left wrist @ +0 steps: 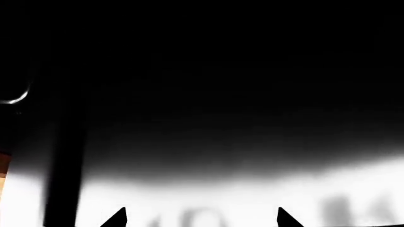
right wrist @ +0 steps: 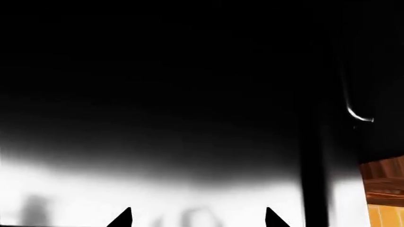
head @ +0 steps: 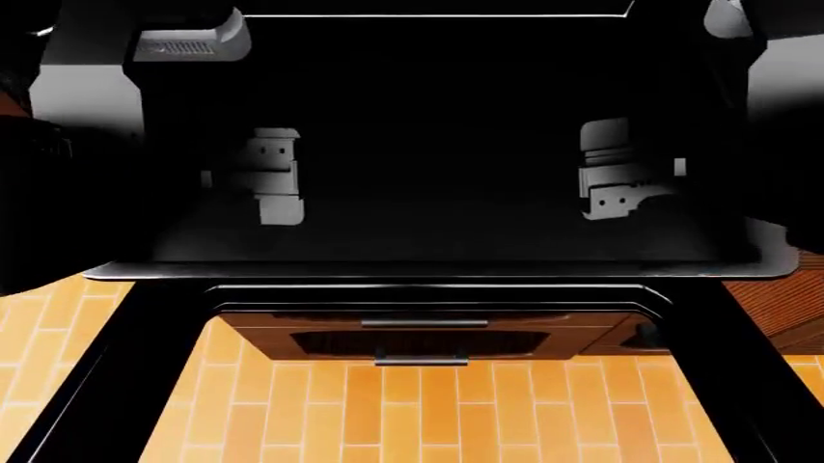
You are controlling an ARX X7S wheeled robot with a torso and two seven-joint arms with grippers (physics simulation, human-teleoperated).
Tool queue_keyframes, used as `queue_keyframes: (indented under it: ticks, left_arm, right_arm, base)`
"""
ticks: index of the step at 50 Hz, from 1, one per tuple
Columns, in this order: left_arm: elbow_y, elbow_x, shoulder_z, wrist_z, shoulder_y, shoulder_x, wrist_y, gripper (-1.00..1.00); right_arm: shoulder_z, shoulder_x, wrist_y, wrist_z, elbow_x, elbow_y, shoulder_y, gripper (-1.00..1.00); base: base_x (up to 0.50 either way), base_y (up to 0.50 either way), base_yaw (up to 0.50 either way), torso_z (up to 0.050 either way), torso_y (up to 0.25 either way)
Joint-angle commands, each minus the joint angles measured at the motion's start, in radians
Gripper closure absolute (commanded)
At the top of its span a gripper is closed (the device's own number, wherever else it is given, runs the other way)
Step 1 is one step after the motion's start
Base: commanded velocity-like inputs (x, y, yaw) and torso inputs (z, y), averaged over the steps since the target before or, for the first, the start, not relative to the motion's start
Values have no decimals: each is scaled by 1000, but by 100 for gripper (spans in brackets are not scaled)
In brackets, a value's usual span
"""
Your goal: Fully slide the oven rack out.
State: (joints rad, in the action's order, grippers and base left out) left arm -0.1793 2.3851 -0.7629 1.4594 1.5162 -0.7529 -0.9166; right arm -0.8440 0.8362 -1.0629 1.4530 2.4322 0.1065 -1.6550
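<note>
The oven rack [head: 438, 241] is a wide glossy black shelf with a thin pale-grey front rim [head: 438, 273]; it spans most of the head view. My left gripper [head: 277, 198] and right gripper [head: 616, 198] show as pale-grey blocks over the rack, left and right of its middle. In the left wrist view the left gripper [left wrist: 202, 222] has its black fingertips [left wrist: 117, 220] wide apart over the glossy rack surface [left wrist: 202, 189], with nothing between them. The right gripper [right wrist: 197, 222] looks the same over the rack [right wrist: 158, 189]. Whether the fingertips touch the rack is unclear.
The open black-framed see-through oven door [head: 116, 376] lies below the rack's front rim. Through it show a dark drawer front [head: 425, 338] and orange floor tiles [head: 425, 415]. A white-outlined rectangle [head: 438, 14] lies at the back. Wooden cabinetry [head: 785, 318] stands at the right.
</note>
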Motion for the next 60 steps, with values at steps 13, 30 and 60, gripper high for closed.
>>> queue_keyframes:
  ticks: [13,30,60]
  left_arm:
    - [108,-34,-117,13,-14,65,11,-100]
    - [22,1,-161,31,-122,38,85,-100]
    - [-79,-30,-208,-3,-265,-44,163,-100]
  right_arm:
    - [-109,-80,-8,-53,-45,-179,54,-100]
    - [-141,-55,38,-84,-76,-131,186,-100]
    - [-176,-5,92,-122,-111,-50,344,-100]
  base:
    - [0,0,0,0,0]
    - [0,0,0,0,0]
    - [-2,0,1,0,-5]
